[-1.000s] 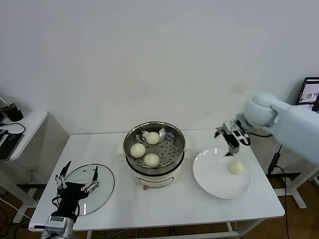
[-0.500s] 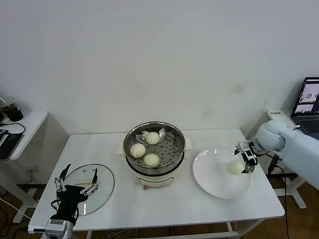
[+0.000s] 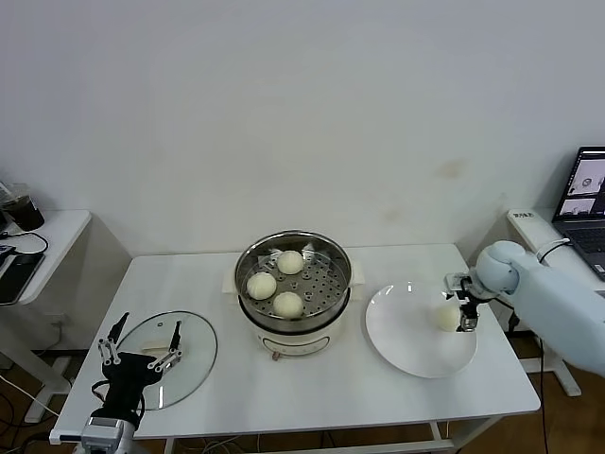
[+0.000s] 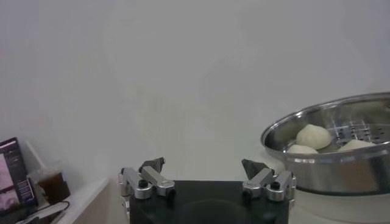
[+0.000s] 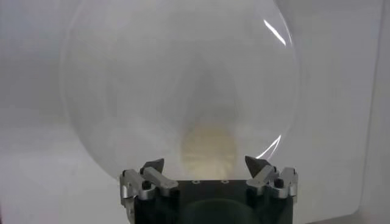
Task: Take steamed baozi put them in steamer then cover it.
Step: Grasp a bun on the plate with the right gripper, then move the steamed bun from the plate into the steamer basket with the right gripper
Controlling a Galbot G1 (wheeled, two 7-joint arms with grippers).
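Note:
Three steamed baozi (image 3: 288, 305) lie in the steel steamer (image 3: 326, 260) at the table's middle; the left wrist view shows the steamer (image 4: 341, 161) and its baozi (image 4: 314, 136) too. A fourth baozi (image 3: 446, 318) rests on the white plate (image 3: 406, 336) at the right. My right gripper (image 3: 463, 310) is low at that baozi's right side, open; in the right wrist view the baozi (image 5: 207, 146) sits just ahead of the open gripper (image 5: 209, 165), untouched. My left gripper (image 3: 140, 348) hovers open over the glass cover (image 3: 194, 345) at the front left. The cover's handle is in view.
The plate (image 5: 122, 91) lies near the table's right edge. A side table (image 3: 38, 236) with a dark cup stands at the far left. A laptop (image 3: 588, 189) sits beyond the table at the far right. The wall runs behind.
My right gripper has swung right and come down from above the plate's far rim to the baozi's side. The left gripper has drawn back slightly toward the front edge.

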